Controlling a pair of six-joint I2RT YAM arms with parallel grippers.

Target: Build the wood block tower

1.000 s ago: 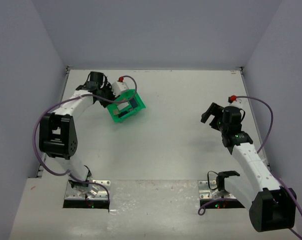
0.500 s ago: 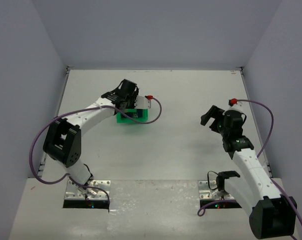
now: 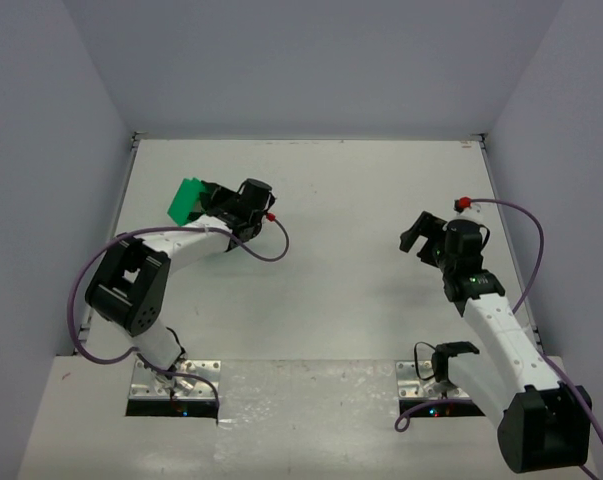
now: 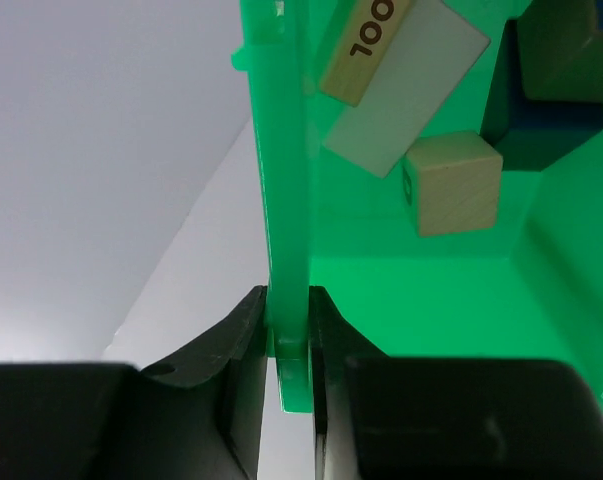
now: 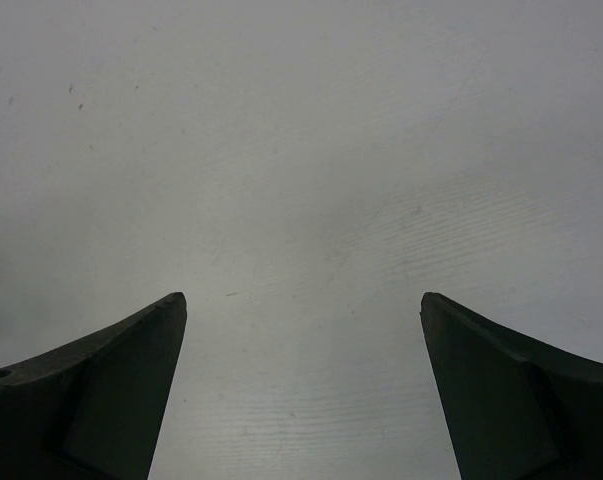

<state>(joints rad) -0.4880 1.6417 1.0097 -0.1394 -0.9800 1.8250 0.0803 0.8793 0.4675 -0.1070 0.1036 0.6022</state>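
At bench (image 3: 361, 190) left, near its edge, the left end effector (image 4: 288, 322) pinches one bin (image 4: 431, 300) by its wall; inside: one tan cube (image 4: 451, 183), white slab (image 4: 406, 95), blue wedge (image 4: 541, 135), dark cube (image 4: 566, 50). Right end effector (image 5: 301, 390) gapes empty over open bench.

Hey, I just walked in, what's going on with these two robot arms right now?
The left gripper is shut on one wall of the green bin, holding it at the far left part of the table. The pieces for building are loose inside the bin: a tan cube, a white slab and a blue block among them. The right gripper hangs open above the table, holding nothing. No tower shows in any view.
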